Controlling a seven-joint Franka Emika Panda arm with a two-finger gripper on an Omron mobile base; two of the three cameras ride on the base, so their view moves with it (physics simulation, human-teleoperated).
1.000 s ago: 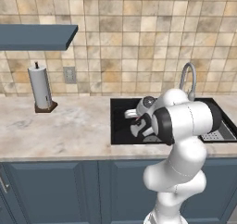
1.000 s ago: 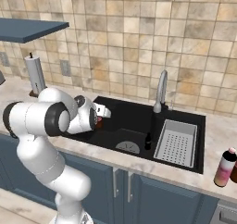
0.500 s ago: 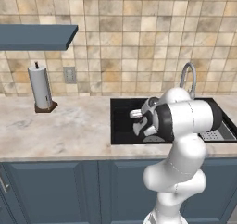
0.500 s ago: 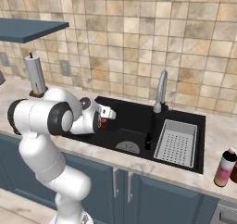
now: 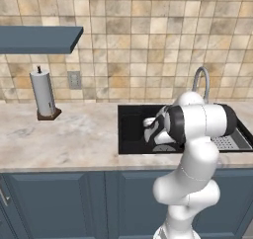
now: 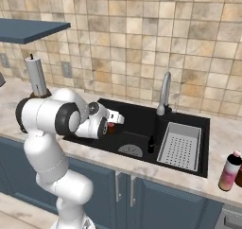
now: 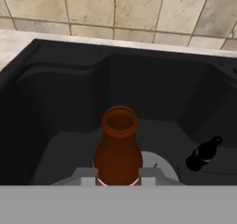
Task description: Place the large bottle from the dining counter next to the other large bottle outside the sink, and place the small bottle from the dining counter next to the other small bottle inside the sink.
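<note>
The gripper (image 7: 118, 176) hangs over the black sink (image 7: 55, 102), its two fingertips (image 7: 87, 177) closed on either side of the small bottle (image 7: 118, 153). In the hand view this bottle is dark brown with an open-looking round mouth, standing upright between the tips at 6 o'clock of the frame, inside the basin outline. Whether its base touches the basin floor cannot be told.

At about 4 o'clock from the held bottle, a second small dark bottle (image 7: 203, 154) stands upright on the sink floor, near but apart from it. In the right base view the same dark bottle (image 6: 151, 144) appears just beside the left edge of the grey drain tray (image 6: 182, 145), with the curved steel tap (image 6: 164, 93) behind it at 12 o'clock.

From the right base view a spot of red shows at the gripper (image 6: 112, 124), above the left half of the basin. A tall pink-to-yellow bottle (image 6: 230, 171) stands upright on the wall counter (image 6: 222, 140), outside the sink at its 4 o'clock.

In the left base view the gripper (image 5: 149, 129) is over the sink, largely hidden by the arm. A paper towel roll (image 5: 43, 93) stands on the counter, well apart at 9 o'clock.
</note>
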